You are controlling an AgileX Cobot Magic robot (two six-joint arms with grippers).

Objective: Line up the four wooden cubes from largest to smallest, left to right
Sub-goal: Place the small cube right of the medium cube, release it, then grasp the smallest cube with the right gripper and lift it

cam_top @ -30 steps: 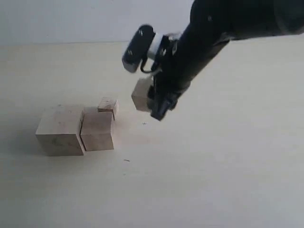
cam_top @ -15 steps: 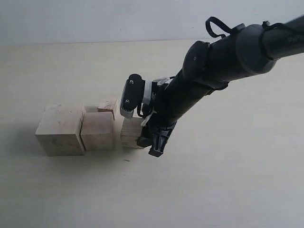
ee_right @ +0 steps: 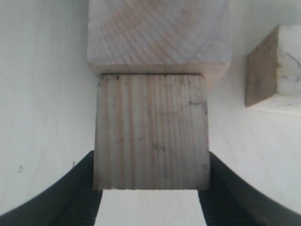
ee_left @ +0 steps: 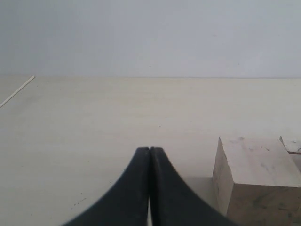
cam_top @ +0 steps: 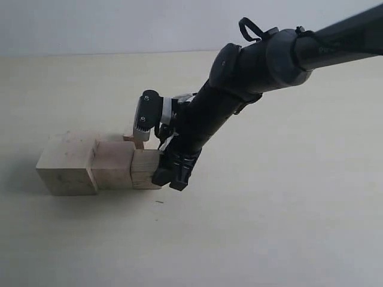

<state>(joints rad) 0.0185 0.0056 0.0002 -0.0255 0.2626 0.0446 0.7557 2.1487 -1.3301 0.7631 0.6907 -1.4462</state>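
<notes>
Cubes, pale unpainted wood, four graded sizes. I am gripping the third cube (ee_right: 151, 122) in the right gripper (ee_right: 151, 162), fingers clamped flat on two opposite faces, and setting it flush against the second cube (ee_right: 157, 33) so the row is stepping down in size. The largest cube (cam_top: 66, 164) is sitting at the left end, touching the second. The smallest cube (ee_right: 275, 66) is lying just behind the row, not yet placed. Faces are showing straight grain, dark specks and crisp edges. The left gripper (ee_left: 149, 188) is resting fully closed, holding nothing.

Pale table (cam_top: 269, 239), 3 wooden cubes (cam_top: 114, 167) abutting, 1 smaller cube (ee_right: 277, 70) apart.
</notes>
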